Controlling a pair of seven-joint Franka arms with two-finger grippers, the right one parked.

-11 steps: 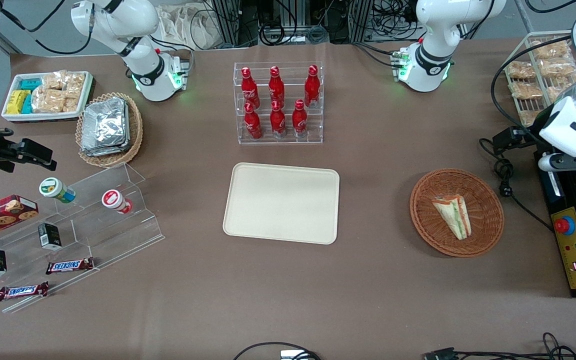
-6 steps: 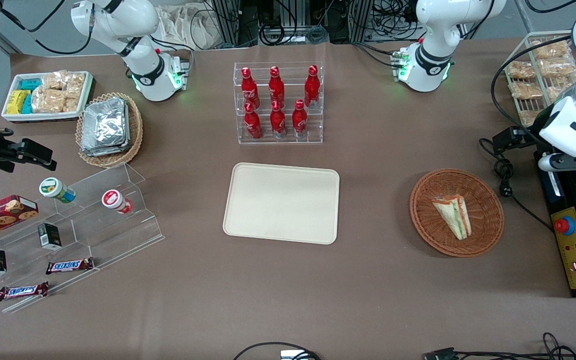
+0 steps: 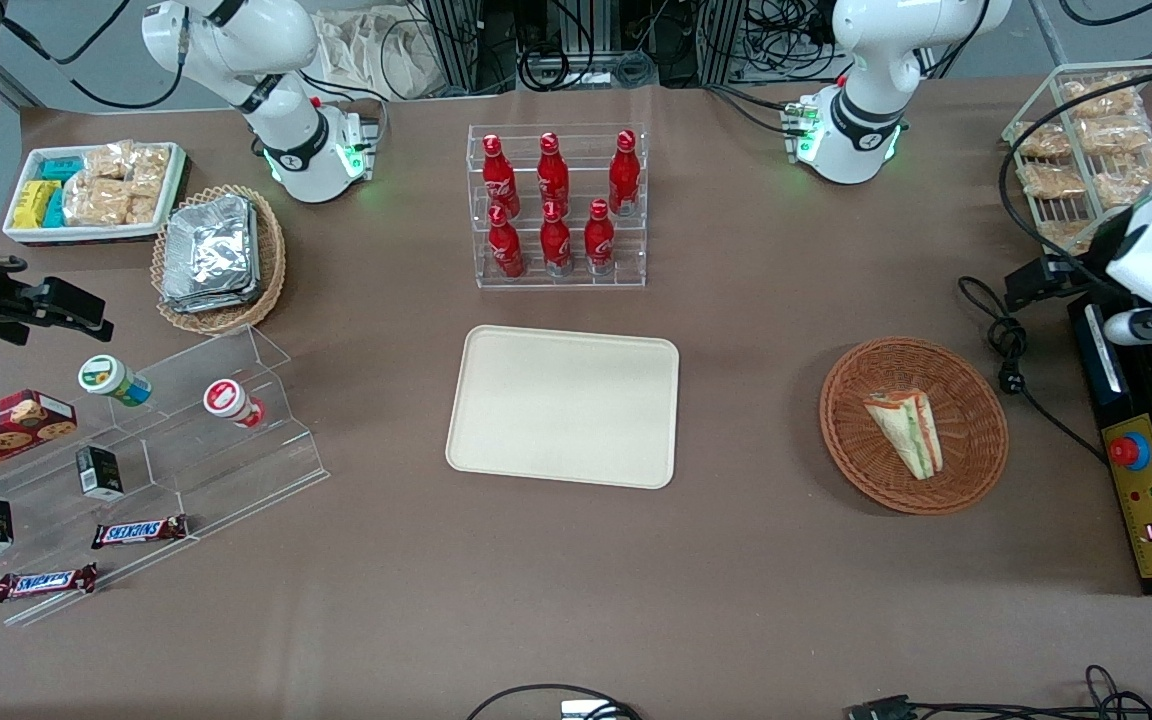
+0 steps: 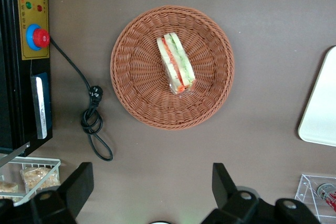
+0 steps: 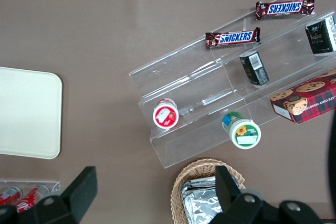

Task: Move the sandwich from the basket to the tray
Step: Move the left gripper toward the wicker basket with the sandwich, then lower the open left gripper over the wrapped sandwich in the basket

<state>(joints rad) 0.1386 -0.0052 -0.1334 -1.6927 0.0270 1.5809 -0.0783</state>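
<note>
1. Clear rack of red cola bottles (image 3: pixel 556 205) sits mid-table toward the back edge.
2. Tan wicker basket of foil packets (image 3: pixel 218 258), with a white tray of snack packs (image 3: pixel 96 190) near the parked arm's corner.
3. Stepped acrylic stand (image 3: pixel 151 470) holds two Snickers bars (image 5: pixel 232 38), small cups and a cookie box (image 3: pixel 1 425).
4. Wire rack of snack bags (image 3: pixel 1086 150) and a black control box with a red button (image 3: pixel 1141 480) line the working arm's edge.

Brown table (image 3: pixel 756 600): tray (image 3: pixel 563 420), basket (image 3: pixel 856 440).

— Any wording you can read?
— "SNICKERS" on two chocolate bars (image 5: pixel 232 37) (image 5: pixel 285 7) on the clear stepped stand (image 5: pixel 210 85), toward the parked arm's end.
— And the red cookie box (image 5: pixel 307 96)?
— Its side print seems to read "CHIP SHORTBREAD".
</note>
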